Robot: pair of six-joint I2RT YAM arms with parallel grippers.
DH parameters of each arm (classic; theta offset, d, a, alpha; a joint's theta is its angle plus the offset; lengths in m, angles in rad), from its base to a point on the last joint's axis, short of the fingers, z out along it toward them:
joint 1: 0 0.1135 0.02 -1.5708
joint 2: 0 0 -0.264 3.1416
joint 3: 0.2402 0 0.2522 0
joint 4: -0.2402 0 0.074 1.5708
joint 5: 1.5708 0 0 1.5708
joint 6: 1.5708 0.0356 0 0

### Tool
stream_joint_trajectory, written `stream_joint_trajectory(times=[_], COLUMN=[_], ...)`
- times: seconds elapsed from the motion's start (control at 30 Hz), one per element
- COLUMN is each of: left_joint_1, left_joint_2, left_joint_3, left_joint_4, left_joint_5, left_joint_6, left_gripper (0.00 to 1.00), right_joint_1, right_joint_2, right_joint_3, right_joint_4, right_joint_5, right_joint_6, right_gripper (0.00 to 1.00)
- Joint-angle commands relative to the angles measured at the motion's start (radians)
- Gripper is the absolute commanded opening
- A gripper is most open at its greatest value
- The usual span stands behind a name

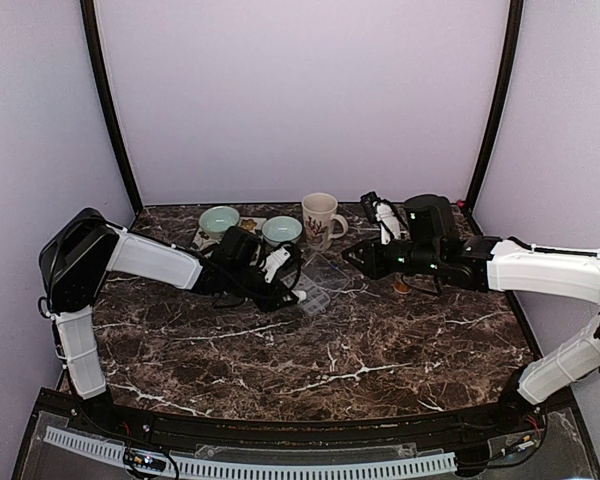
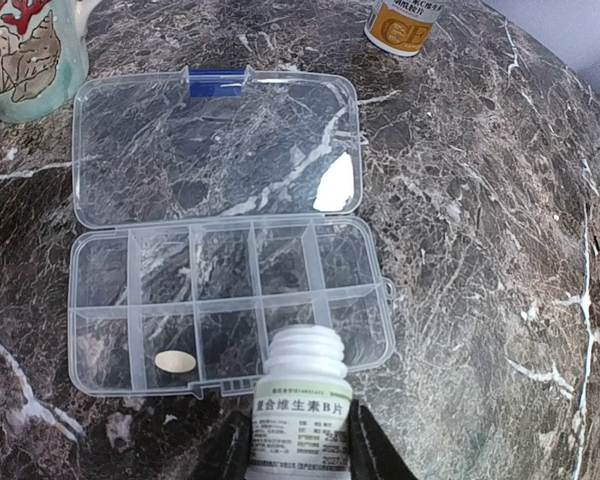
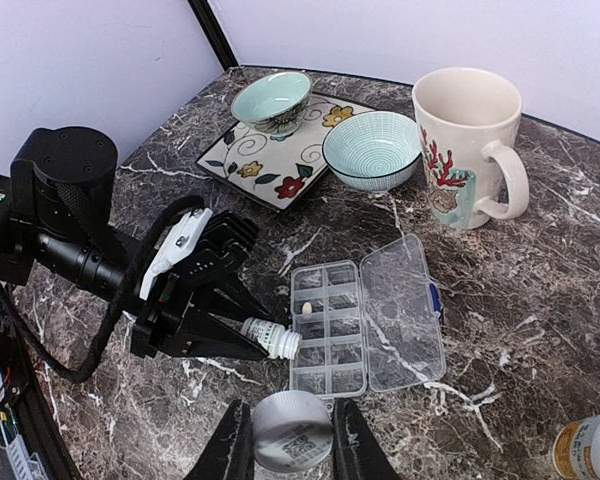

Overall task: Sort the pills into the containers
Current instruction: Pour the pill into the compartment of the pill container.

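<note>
Organiser box (image 2: 230, 303) lies on the desk (image 2: 480, 250) with its clear lid (image 2: 210, 150) folded flat open behind the compartments; one oval pill (image 2: 175, 361) sits in the near row, second compartment from the left (as the left wrist camera sees it); the left hand (image 2: 300, 450) is clamped on a white bottle (image 2: 302, 390), uncapped, its mouth at the box's near edge; the right hand (image 3: 288, 440), near the box, is clamped on a round white piece (image 3: 292, 428); cap or bottle end, I cannot tell.
</note>
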Motion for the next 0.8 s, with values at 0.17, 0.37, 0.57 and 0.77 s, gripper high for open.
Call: stream_joint_trajectory(times=[0.17, 0.37, 0.57, 0.77], left_joint_1=[-0.010, -0.013, -0.015, -0.016], left_joint_2=[-0.046, -0.046, -0.046, -0.045], left_joint_3=[0.030, 0.038, 0.041, 0.047], left_joint_4=[-0.034, -0.048, -0.059, -0.072], left_joint_5=[-0.013, -0.020, -0.028, -0.033], left_joint_6=[0.023, 0.031, 0.036, 0.043], left_gripper=[0.00, 0.00, 0.00, 0.00], right_joint_1=[0.002, 0.003, 0.003, 0.004], right_joint_2=[0.003, 0.004, 0.004, 0.004], right_joint_3=[0.020, 0.022, 0.021, 0.019], right_joint_4=[0.012, 0.011, 0.011, 0.011], right_joint_5=[-0.011, -0.013, -0.014, -0.015], right_joint_6=[-0.004, -0.003, -0.003, -0.003], right_gripper=[0.00, 0.00, 0.00, 0.00])
